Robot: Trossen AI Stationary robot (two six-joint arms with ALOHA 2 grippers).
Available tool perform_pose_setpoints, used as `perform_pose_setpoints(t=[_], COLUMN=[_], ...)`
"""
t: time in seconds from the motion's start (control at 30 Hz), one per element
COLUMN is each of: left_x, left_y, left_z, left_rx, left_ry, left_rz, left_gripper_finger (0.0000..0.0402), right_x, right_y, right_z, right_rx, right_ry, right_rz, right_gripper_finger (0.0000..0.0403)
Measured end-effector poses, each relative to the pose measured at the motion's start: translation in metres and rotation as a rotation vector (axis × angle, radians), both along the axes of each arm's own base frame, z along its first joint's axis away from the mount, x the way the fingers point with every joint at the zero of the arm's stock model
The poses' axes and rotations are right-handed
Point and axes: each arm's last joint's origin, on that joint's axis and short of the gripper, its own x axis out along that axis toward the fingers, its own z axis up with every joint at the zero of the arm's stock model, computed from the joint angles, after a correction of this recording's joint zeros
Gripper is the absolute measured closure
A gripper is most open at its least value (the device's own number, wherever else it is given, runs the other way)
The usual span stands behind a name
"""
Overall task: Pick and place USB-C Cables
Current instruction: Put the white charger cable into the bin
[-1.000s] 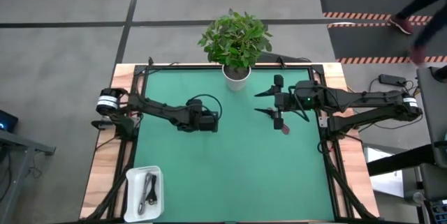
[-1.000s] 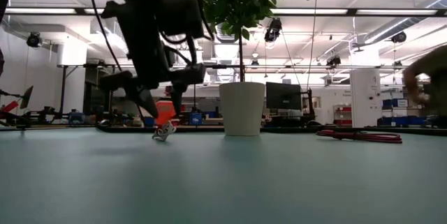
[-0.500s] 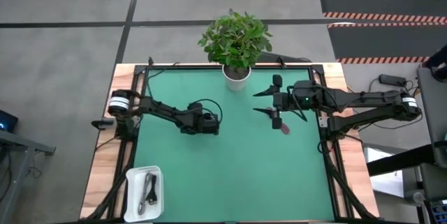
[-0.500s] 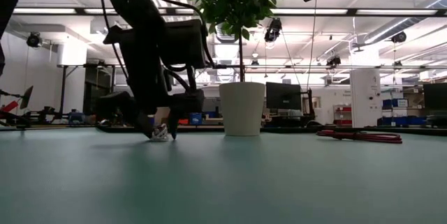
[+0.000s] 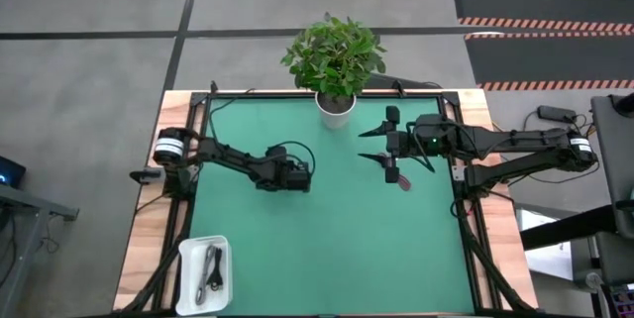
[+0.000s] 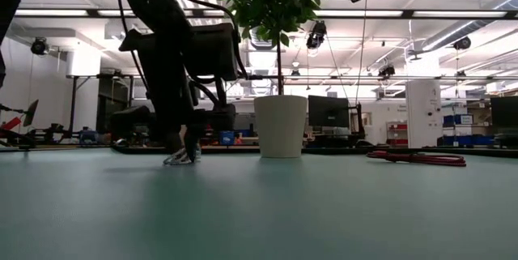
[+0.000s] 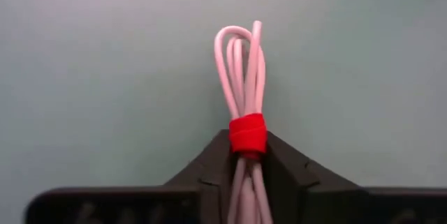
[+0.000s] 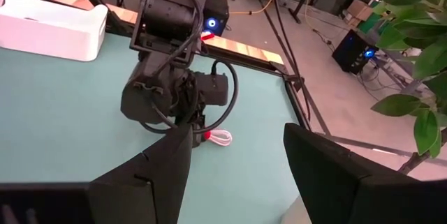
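Observation:
A white USB-C cable bundle with a red band lies on the green mat left of centre. It also shows in the right wrist view and the low view. My left gripper stands over it, shut on it. My right gripper hangs open above the mat's far right part, with nothing between its fingers. A magenta cable lies beside that arm. My left gripper pinches the white bundle between its two fingers, at and just behind the red band. The fingers come from above, pointing down. The bundle lies on the mat, its looped end sticking out past the fingertips.
A white pot with a green plant stands at the mat's far edge, between the arms. A white tray holding dark cables sits at the near left corner. Wooden borders run along both sides of the mat.
My left gripper has come down onto the white bundle and shut on it; a second ago its open fingers hung above it. The bundle has slid a little along the mat. My right gripper has kept still.

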Motion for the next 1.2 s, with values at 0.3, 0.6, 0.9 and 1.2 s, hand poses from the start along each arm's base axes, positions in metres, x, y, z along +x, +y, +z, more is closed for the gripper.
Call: perform_pose_setpoints(t=[0.3, 0.6, 0.9, 1.2], left_x=[-0.003, -0.008, -0.022, -0.016], left_y=[-0.02, -0.057, -0.08, -0.085], left_z=[0.028, 0.09, 0.138, 0.155], left_rx=[0.094, 0.356, 0.398, 0.423], left_ry=[-0.047, -0.093, -0.3, -0.416], left_rz=[-0.11, -0.384, -0.479, -0.53], left_gripper_finger=[0.0375, 0.0372, 0.0372, 0.0372], right_x=[0.0, 0.0, 0.003, 0.003], right_y=[0.0, 0.0, 0.0, 0.0], right_z=[0.0, 0.0, -0.003, -0.003], right_rx=[-0.001, 0.0, -0.007, -0.007], right_ry=[0.0, 0.001, 0.014, 0.014], right_rz=[0.0, 0.0, 0.003, 0.003], right_gripper_finger=[0.0184, 0.0184, 0.0184, 0.0184])
